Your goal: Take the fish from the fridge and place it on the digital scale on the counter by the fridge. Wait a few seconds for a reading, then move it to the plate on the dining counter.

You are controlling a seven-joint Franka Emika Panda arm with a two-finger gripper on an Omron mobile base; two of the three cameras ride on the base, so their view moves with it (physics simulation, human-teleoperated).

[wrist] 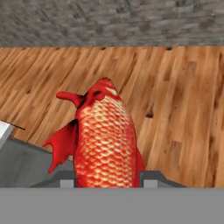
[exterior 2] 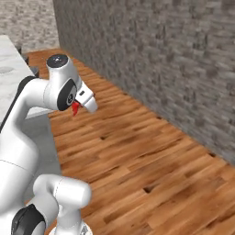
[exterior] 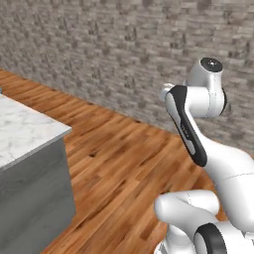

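Observation:
My gripper (wrist: 107, 179) is shut on the red-orange fish (wrist: 105, 140). The fish stands up between the two fingertips (wrist: 65, 179), with its fins spread to the left. In the right base view the fish (exterior 2: 75, 109) hangs as a small red tip under the white hand, beside the corner of the marble dining counter (exterior 2: 9, 64). A faint round shape (exterior 2: 5, 69) lies on that top; I cannot tell whether it is the plate. The fridge and the digital scale are out of view.
Wooden floor (exterior 2: 137, 151) spreads below and ahead of the hand. A grey brick wall (exterior: 124, 54) closes the far side. In the left base view the marble counter with its grey base (exterior: 30, 188) stands at the left.

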